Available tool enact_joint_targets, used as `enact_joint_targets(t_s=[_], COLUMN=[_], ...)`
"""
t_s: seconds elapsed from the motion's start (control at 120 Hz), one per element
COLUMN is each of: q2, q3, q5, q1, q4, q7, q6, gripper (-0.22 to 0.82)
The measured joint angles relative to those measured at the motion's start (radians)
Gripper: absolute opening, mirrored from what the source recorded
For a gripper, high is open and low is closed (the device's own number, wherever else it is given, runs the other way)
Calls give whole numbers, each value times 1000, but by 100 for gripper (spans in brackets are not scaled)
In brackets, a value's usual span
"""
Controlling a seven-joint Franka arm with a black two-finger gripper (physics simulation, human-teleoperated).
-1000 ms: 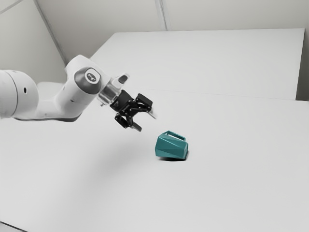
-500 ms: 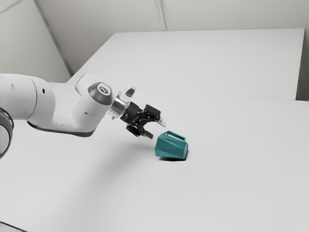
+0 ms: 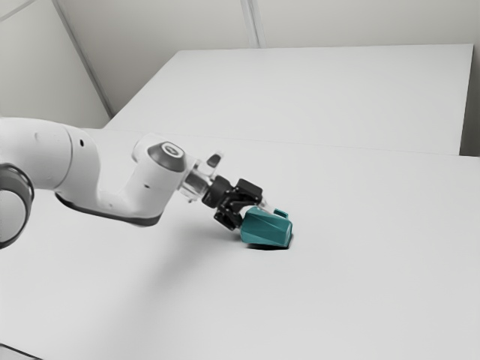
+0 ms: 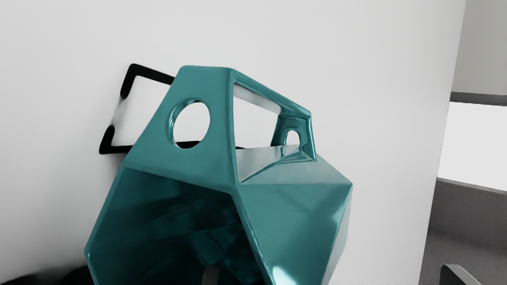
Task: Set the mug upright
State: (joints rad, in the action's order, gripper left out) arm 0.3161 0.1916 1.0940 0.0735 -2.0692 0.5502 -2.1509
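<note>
A plain white desk (image 3: 382, 262) is spreading across the exterior view. Beyond it, another flat white surface (image 3: 322, 94) is stretching toward a pale grey wall (image 3: 360, 22), where a narrow seam (image 3: 253, 22) is running upward, slightly slanted.

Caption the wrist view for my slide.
Faceted teal mug lying on its side, mouth toward the open black two-finger gripper.
</note>
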Motion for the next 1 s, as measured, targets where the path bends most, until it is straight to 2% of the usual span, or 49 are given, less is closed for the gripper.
enact_joint_targets(t_s=[0.358, 0.583, 0.767, 1.0], q2=[1, 1, -2, -19], q3=[2, 8, 11, 23], q5=[29, 31, 32, 34], q1=[31, 39, 37, 37], q4=[-1, 1, 4, 4], q7=[73, 122, 157, 204], q6=[48, 91, 106, 108], gripper=[27, 13, -5, -15])
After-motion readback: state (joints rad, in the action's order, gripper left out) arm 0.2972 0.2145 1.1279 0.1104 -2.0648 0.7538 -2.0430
